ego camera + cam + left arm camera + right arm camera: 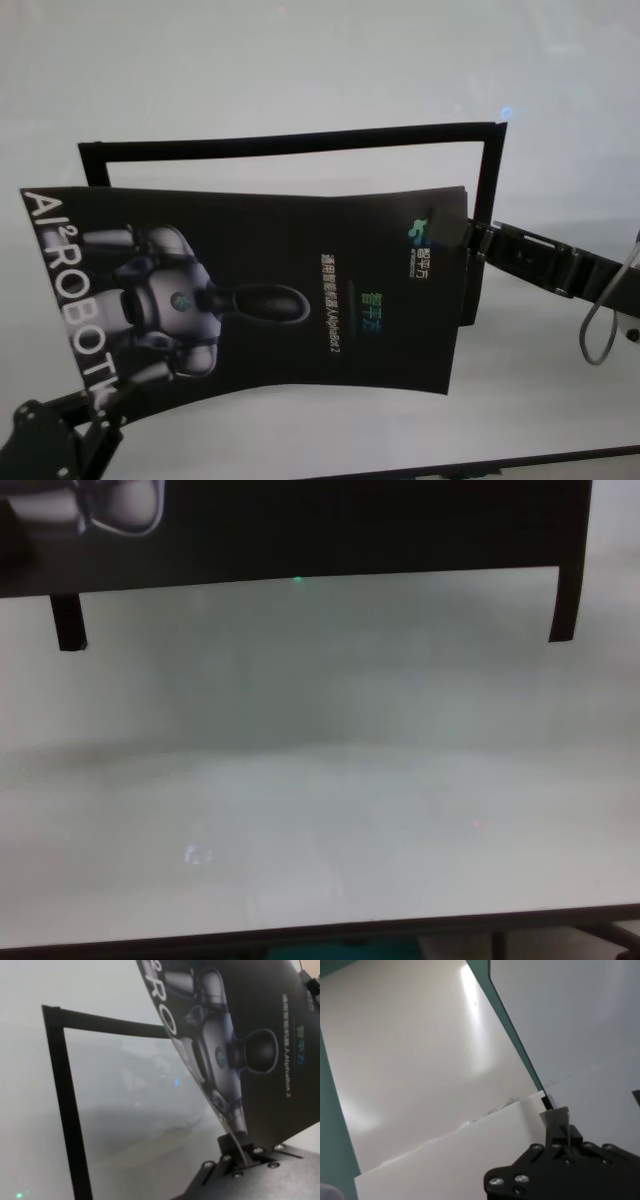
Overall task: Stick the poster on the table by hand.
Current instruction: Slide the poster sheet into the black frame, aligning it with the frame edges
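Observation:
The poster (300, 290) is a black glossy sheet with white lettering and a grey robot picture, held bowed above the table (300, 60). My left gripper (100, 405) is shut on its near-left corner, which also shows in the left wrist view (235, 1147). My right gripper (470, 243) is shut on its right edge. The right wrist view shows that gripper (554, 1117) pinching the poster's white back (420, 1060). In the chest view the poster's lower edge (350, 530) hangs over the table (320, 780).
A frame of narrow black tape strips (290, 143) lies on the table under and behind the poster, and also shows in the left wrist view (65, 1100) and the chest view (565, 600). A grey cable loop (600, 320) hangs by my right arm. The table's dark front edge (300, 935) is near.

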